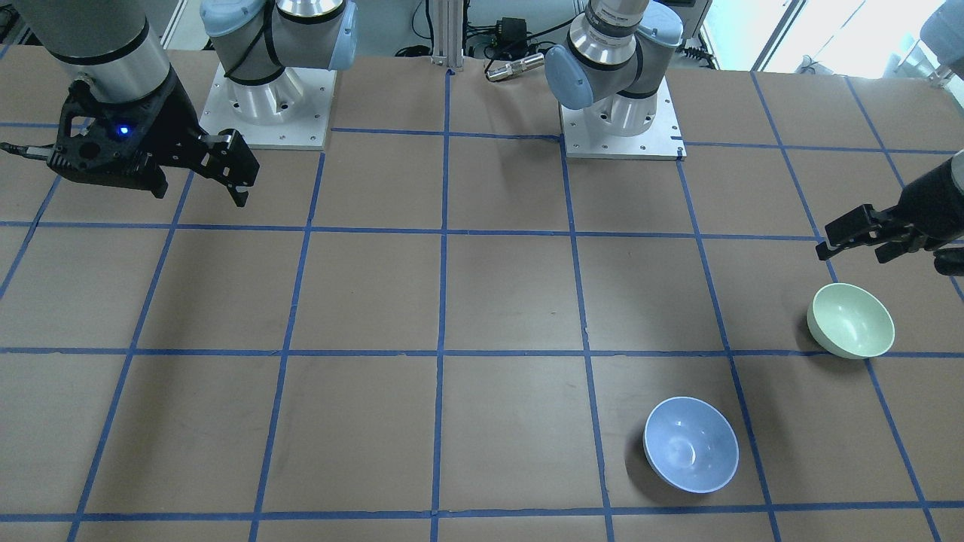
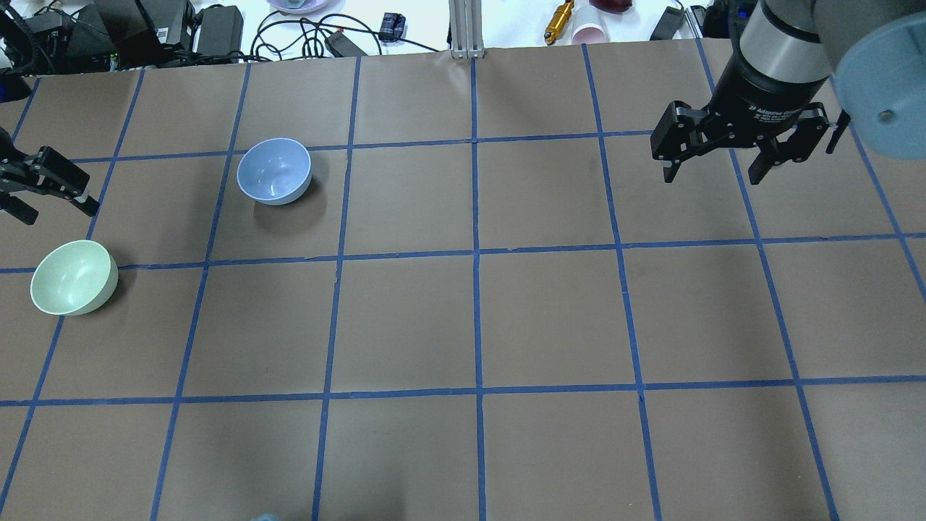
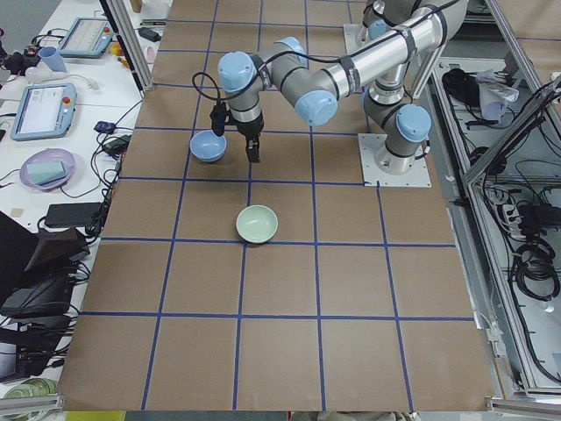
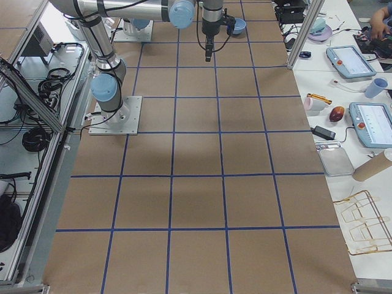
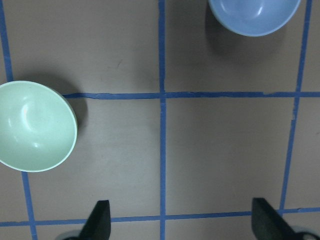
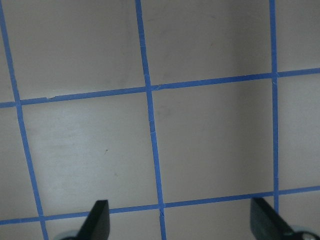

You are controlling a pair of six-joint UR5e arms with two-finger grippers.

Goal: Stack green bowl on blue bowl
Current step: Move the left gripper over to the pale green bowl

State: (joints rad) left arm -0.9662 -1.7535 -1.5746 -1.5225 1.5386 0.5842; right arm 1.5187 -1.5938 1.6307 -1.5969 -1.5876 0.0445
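The green bowl [image 2: 72,277] stands upright on the brown table near its left edge; it also shows in the front view [image 1: 851,320] and the left wrist view [image 5: 35,126]. The blue bowl [image 2: 274,171] stands upright, apart from it, farther forward and to the right, also in the front view [image 1: 690,444] and cut off at the top of the left wrist view [image 5: 254,15]. My left gripper [image 2: 58,210] is open and empty, hovering just beyond the green bowl. My right gripper [image 2: 715,174] is open and empty, high over the table's right side.
Blue tape [image 2: 475,253] marks a grid on the table. The two arm bases [image 1: 267,105] [image 1: 621,120] stand at the robot's edge. Cables, power bricks and cups [image 2: 586,32] lie beyond the far edge.
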